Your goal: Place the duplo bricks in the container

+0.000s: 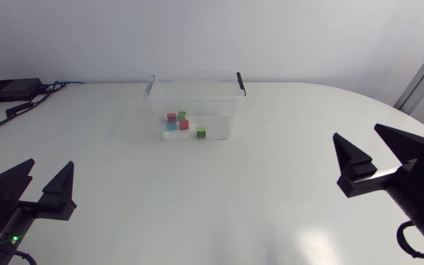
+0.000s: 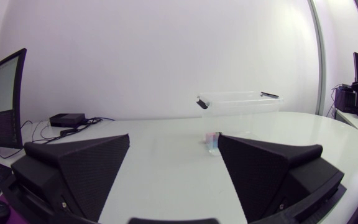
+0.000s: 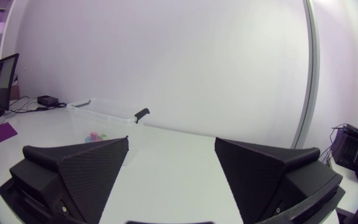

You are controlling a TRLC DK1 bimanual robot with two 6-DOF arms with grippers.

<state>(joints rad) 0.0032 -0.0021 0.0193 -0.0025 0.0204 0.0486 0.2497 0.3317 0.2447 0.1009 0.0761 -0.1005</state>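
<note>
Left gripper [image 1: 48, 165], right gripper [image 1: 359, 132] agape; container [image 1: 195, 76], long axis crosswise, bricks [image 1: 183, 124] inside.

The head camera is looking down on the table [image 1: 197, 206] from high above, showing the container [image 1: 230, 110] far off at 12 o'clock. The left wrist camera is sitting low behind the left gripper [image 2: 174, 135], facing level across the tabletop, with the container ahead at 1 o'clock. The right wrist camera, behind the right gripper [image 3: 171, 138], is seeing it at 11 o'clock. All three views are sharing it.
</note>
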